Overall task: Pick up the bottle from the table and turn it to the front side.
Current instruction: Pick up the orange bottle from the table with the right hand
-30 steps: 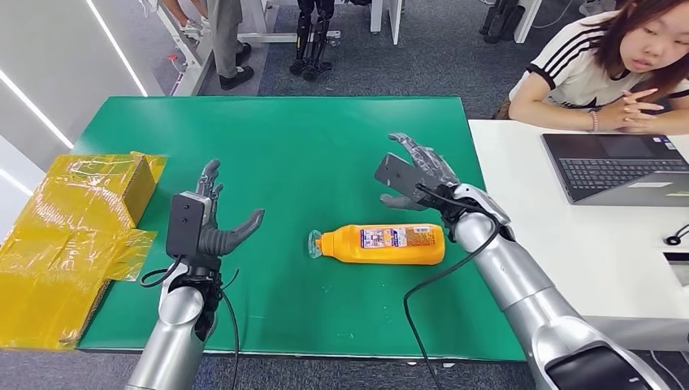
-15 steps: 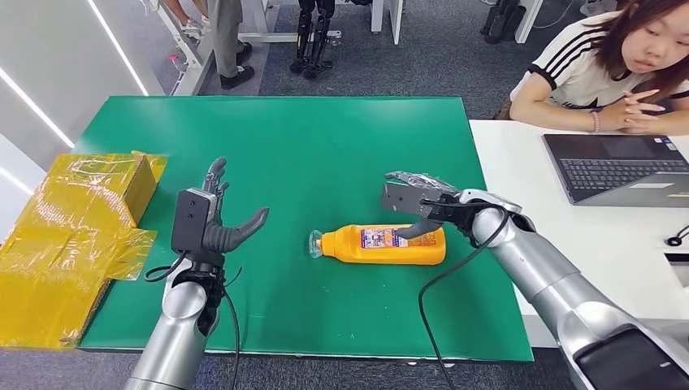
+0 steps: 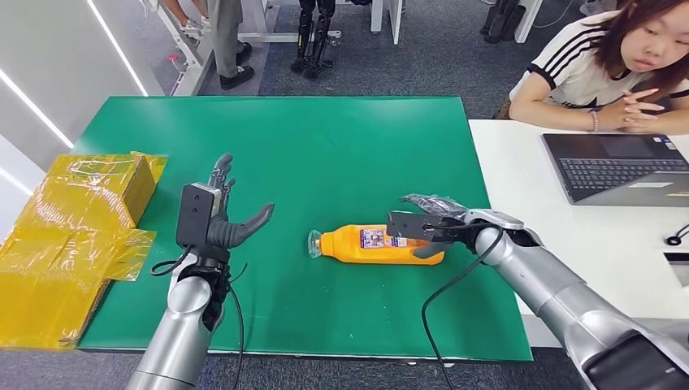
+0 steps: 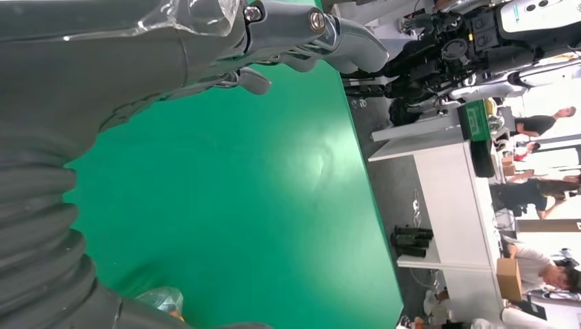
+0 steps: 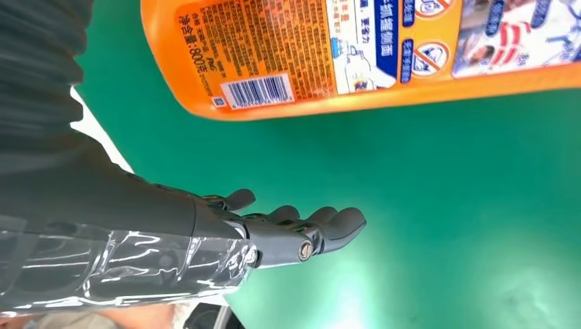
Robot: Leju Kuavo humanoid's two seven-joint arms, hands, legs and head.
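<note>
An orange bottle [image 3: 375, 244] lies on its side on the green table [image 3: 325, 154], clear cap toward my left, its back label with a barcode [image 5: 329, 48] facing up. My right hand [image 3: 426, 224] hovers over the bottle's base end, fingers spread and holding nothing; in the right wrist view its fingers [image 5: 301, 229] hang apart from the bottle over the green surface. My left hand [image 3: 215, 219] stands upright and open to the left of the bottle's cap, a hand's width away. The clear cap [image 4: 159, 300] peeks in beside my left hand's grey cover [image 4: 62, 103].
A yellow wrapped box [image 3: 73, 236] sits at the table's left edge. A white desk [image 3: 585, 244] adjoins on the right with a laptop [image 3: 621, 166]; a person [image 3: 617, 65] sits behind it. Open green surface lies beyond the bottle.
My right hand has swung down and toward me, from above the far side of the bottle to just over its base end. My left hand drifted slightly right and forward.
</note>
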